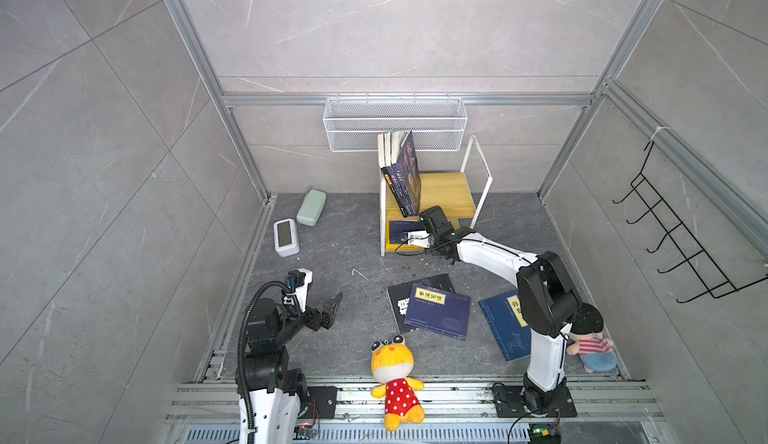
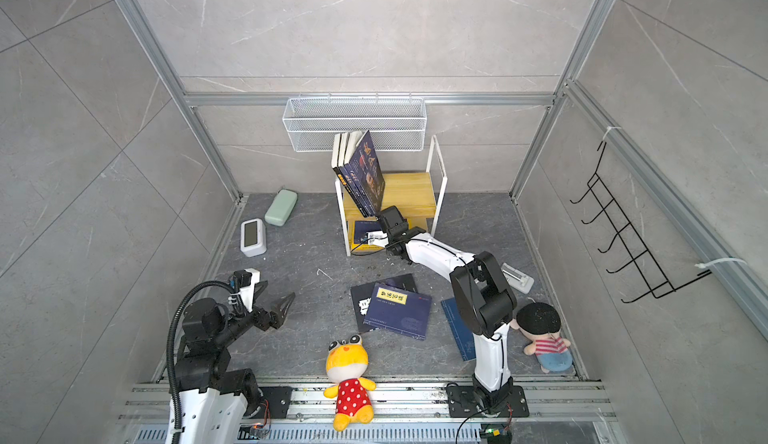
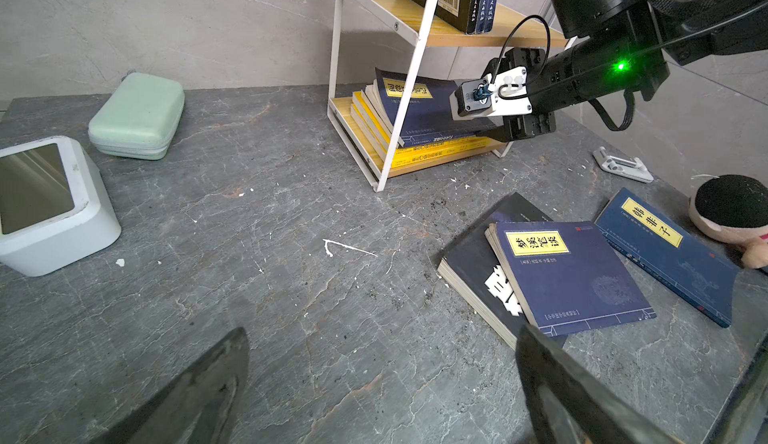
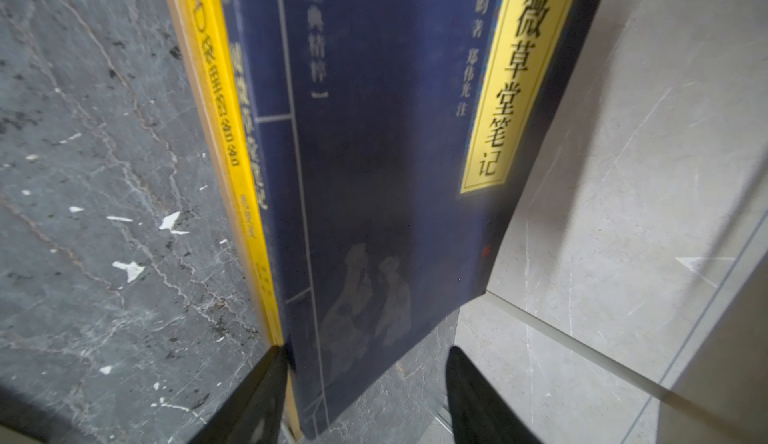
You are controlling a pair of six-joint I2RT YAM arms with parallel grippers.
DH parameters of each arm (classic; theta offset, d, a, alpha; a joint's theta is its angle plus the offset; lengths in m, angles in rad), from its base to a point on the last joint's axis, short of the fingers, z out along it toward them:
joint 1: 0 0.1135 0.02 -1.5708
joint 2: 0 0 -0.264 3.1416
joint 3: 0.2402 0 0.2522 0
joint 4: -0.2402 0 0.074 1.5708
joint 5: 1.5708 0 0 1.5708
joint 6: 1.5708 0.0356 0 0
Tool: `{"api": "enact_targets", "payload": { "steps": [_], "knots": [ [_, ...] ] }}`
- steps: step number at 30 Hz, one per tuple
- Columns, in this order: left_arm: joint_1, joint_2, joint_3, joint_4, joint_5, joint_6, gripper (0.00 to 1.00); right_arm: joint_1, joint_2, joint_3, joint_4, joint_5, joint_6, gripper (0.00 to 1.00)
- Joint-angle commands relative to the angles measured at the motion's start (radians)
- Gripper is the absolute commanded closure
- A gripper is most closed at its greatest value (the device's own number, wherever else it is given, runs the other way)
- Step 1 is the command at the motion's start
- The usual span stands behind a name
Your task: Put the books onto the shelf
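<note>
The shelf (image 1: 444,194) (image 2: 409,196) (image 3: 415,26) stands at the back of the table. Several books (image 1: 405,175) (image 2: 365,175) lean upright on its top board. On its lower board a navy book (image 3: 428,105) (image 4: 374,150) lies on yellow books (image 3: 436,153) (image 4: 232,130). My right gripper (image 4: 366,348) reaches into the lower tier, open, jaws either side of the navy book's corner, one finger (image 3: 494,133) against the stack's edge. On the table, a navy book (image 1: 438,311) (image 3: 573,275) lies on a dark one (image 1: 399,304), a blue one (image 1: 505,325) (image 3: 665,246) beside them. My left gripper (image 2: 279,290) (image 3: 382,331) hovers open and empty at the left.
A green case (image 1: 311,207) and a white clock (image 1: 286,236) sit at the back left. A yellow plush (image 1: 395,375) lies at the front edge, a doll (image 1: 590,338) by the right arm's base. A wire basket (image 1: 395,123) hangs above the shelf; a hook rack (image 1: 681,234) on the right wall.
</note>
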Motion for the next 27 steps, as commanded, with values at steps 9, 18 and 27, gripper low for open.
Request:
{"api": "enact_targets", "payload": {
  "steps": [9, 18, 27],
  "knots": [
    [0.009, -0.006, 0.004, 0.007, 0.010, -0.009, 0.00, 0.003, 0.007, 0.024, 0.002, -0.010, 0.031, 0.43],
    [0.007, -0.011, 0.004, 0.007, 0.013, -0.013, 0.00, 0.050, -0.029, 0.063, -0.075, -0.142, 0.148, 0.39],
    [0.011, -0.009, 0.004, 0.008, 0.012, -0.015, 0.00, 0.088, 0.059, 0.135, -0.079, -0.151, 0.234, 0.38]
  ]
}}
